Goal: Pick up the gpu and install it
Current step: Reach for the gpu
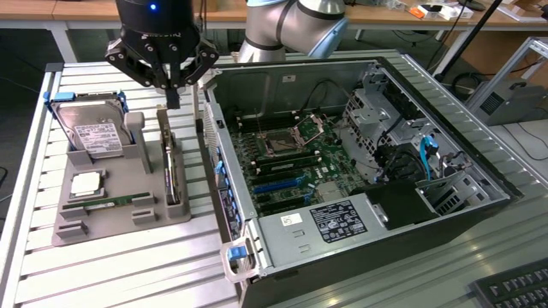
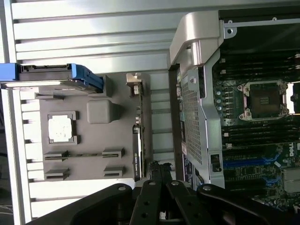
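Open computer case (image 1: 283, 77) lies on the slatted table (image 1: 128, 276) with its motherboard facing up. Just beside it, at the exterior view's left, a gray holder tray (image 1: 137, 183) carries a hard drive (image 1: 92, 131). The gpu (image 1: 171, 168) stands on edge in the tray's slot nearest the case, not installed. The gripper (image 1: 174, 97) hangs close over its far end, fingers pinched together, holding nothing.
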You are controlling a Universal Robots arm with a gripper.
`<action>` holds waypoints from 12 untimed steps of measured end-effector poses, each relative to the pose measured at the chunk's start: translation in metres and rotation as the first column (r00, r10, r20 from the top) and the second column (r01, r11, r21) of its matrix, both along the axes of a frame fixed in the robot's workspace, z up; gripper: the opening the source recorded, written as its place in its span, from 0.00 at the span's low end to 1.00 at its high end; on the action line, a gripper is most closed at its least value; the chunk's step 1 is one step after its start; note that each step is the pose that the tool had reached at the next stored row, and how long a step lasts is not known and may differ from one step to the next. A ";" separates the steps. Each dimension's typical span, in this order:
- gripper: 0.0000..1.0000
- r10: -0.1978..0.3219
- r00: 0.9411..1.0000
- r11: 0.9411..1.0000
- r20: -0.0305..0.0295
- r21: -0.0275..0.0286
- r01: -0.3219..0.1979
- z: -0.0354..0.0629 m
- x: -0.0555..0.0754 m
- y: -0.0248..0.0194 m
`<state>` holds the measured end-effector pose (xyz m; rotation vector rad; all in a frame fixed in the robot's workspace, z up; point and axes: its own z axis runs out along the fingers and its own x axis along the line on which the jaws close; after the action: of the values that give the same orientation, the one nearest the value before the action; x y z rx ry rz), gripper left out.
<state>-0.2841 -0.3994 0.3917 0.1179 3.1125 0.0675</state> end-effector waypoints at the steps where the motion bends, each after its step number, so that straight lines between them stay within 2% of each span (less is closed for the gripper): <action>1: 0.10 0.000 1.000 1.000 0.000 0.000 0.000 0.0000 -0.001 0.0000; 12: 0.10 0.000 1.000 1.000 0.000 0.000 0.000 -0.0001 -0.008 0.0000</action>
<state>-0.2925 -0.3994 0.3916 0.1180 3.1125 0.0675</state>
